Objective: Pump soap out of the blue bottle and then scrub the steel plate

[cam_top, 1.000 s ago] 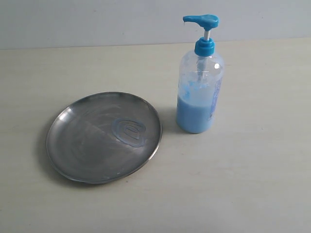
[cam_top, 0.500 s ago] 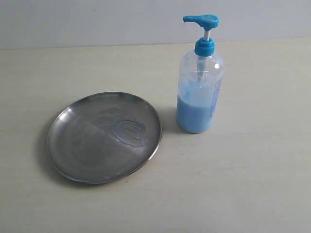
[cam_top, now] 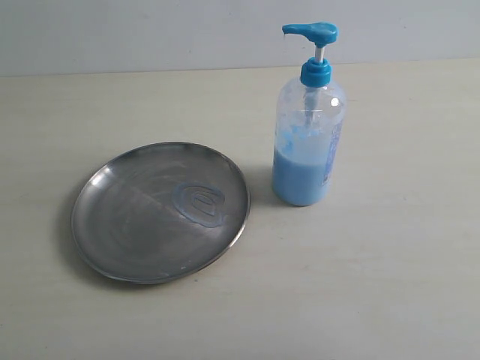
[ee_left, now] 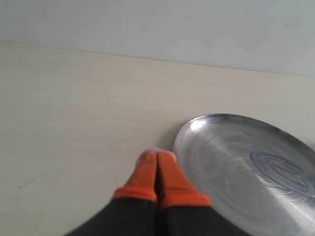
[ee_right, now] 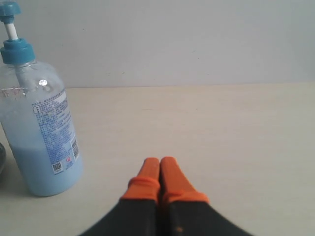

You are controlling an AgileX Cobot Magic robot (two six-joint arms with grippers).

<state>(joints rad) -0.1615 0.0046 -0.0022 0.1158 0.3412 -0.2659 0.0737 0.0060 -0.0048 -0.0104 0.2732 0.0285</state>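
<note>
The steel plate (cam_top: 160,211) lies flat on the table at the left, with a pale blue smear of soap (cam_top: 199,204) right of its centre. The blue bottle (cam_top: 307,142) stands upright just right of the plate, its pump head (cam_top: 310,31) raised and pale blue liquid filling its lower part. Neither gripper shows in the exterior view. In the left wrist view my left gripper (ee_left: 158,155) is shut with nothing in it, beside the steel plate's rim (ee_left: 183,135). My right gripper (ee_right: 160,161) is also shut and empty, apart from the blue bottle (ee_right: 42,128).
The pale wooden table (cam_top: 390,255) runs back to a grey wall (cam_top: 150,34). Only the plate and the bottle stand on it.
</note>
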